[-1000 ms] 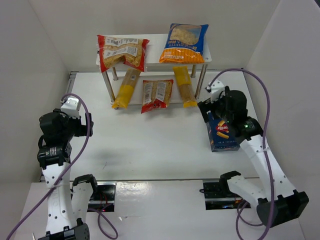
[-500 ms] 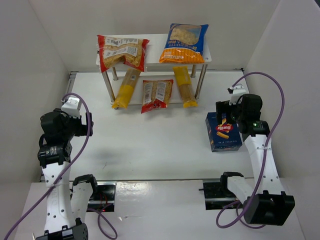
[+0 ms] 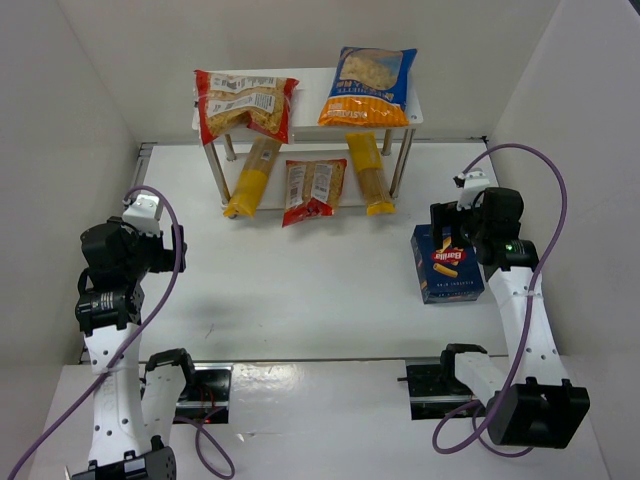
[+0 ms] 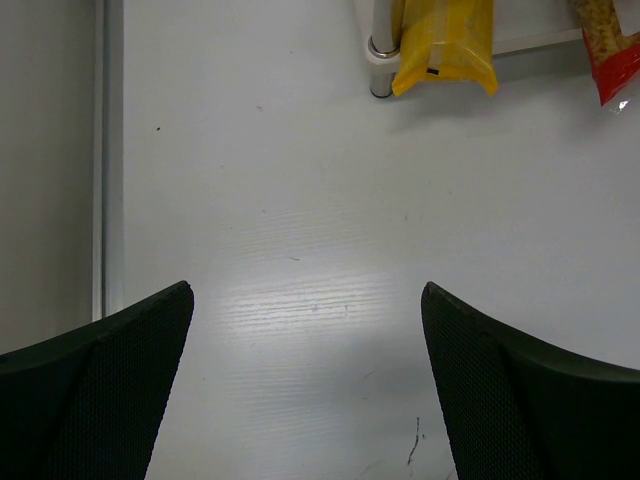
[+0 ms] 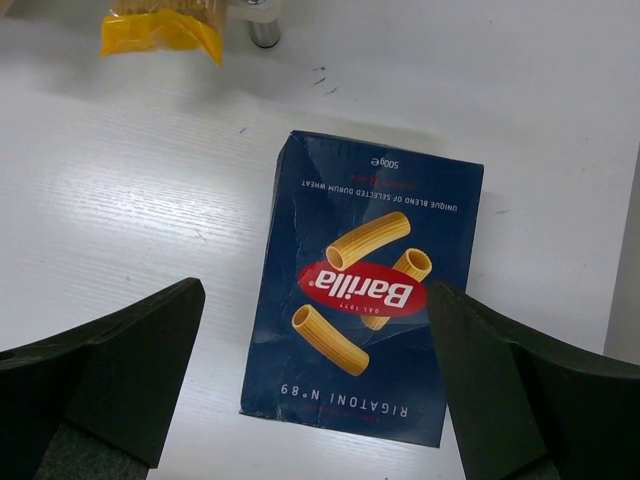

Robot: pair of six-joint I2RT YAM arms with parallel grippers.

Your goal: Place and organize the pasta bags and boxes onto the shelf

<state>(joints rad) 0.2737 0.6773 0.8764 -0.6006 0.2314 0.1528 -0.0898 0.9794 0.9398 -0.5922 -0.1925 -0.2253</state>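
The dark-blue pasta box (image 3: 447,265) lies flat on the table at the right, and fills the middle of the right wrist view (image 5: 365,290). My right gripper (image 3: 450,226) hovers above its far end, open and empty (image 5: 315,385). The shelf (image 3: 310,92) stands at the back. The large red bag (image 3: 245,103) and the blue-and-orange bag (image 3: 368,87) lie on its top board. Two long yellow bags (image 3: 250,178) (image 3: 368,172) and the small red-edged bag (image 3: 313,189) lie on the lower level. My left gripper (image 3: 160,250) is open and empty over bare table (image 4: 305,390).
White walls enclose the table on three sides. A yellow bag end (image 4: 445,45) and a shelf leg (image 4: 380,75) show at the top of the left wrist view. The other yellow bag end (image 5: 160,30) and a shelf leg (image 5: 263,35) show in the right wrist view.
My right gripper has drawn back to the right and down, off the blue box, which stays flat on the table. The left arm has not moved.
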